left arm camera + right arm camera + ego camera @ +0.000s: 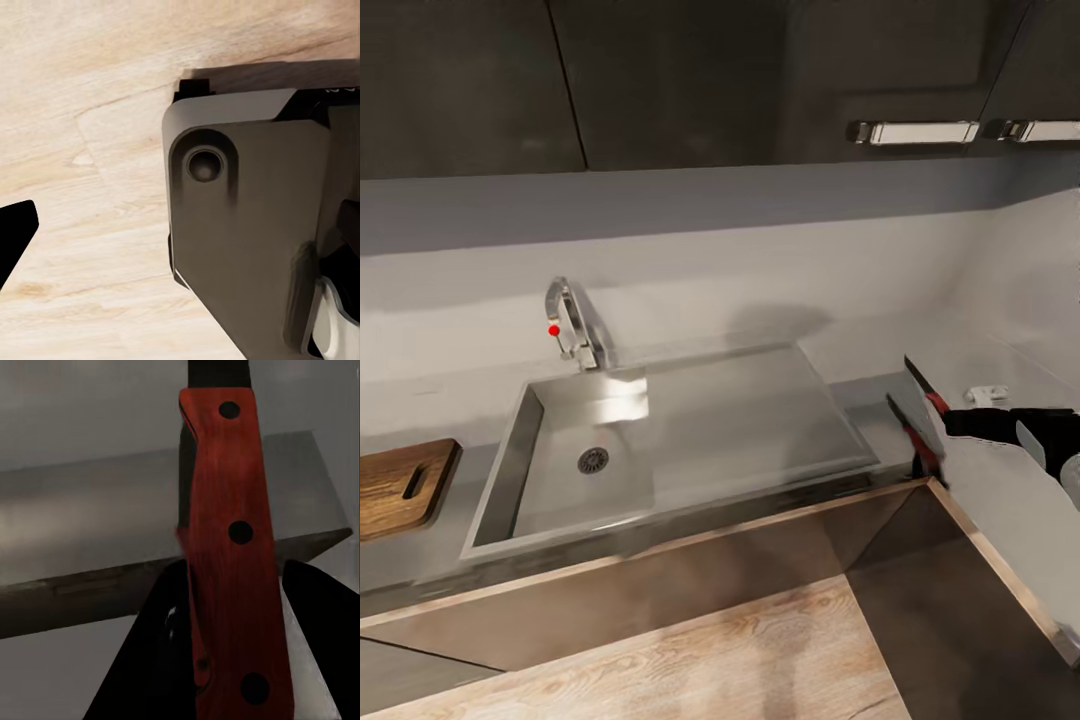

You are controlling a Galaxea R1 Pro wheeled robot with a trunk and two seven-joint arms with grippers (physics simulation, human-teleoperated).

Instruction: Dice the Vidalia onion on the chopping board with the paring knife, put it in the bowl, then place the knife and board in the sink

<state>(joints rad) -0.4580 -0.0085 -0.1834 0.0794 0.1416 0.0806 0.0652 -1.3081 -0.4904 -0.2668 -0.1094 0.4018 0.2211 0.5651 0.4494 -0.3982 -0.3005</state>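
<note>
The right gripper (960, 425) holds the paring knife (922, 432) at the right end of the sink (690, 440). In the right wrist view its dark fingers (157, 660) close on both sides of the red riveted handle (232, 555), and the steel basin lies behind it. Whether the onion is diced yet, and whether the knife is on its way to the chopping board (400, 485) or back from it, I cannot tell.

The main risk is a drop. The knife hangs above the counter rim (880, 410), so if the fingers open here it may land on the countertop (1000, 480), or slide off its glossy edge to the floor. The handle looks smooth and flat, so it can also turn in the grip while the arm moves.

The left gripper's finger (15, 240) shows as one dark tip over pale wood-grain floor, beside a dark robot part; whether it is wide or narrow I cannot tell.

Farther away, the basin is brushed grey steel with a round drain (593, 460) and a flat wing. The board is dark brown wood with an oval slot, at the counter's left. Behind stand the chrome tap (572, 325) with its red knob, the plain grey wall and the dark cabinets.
</note>
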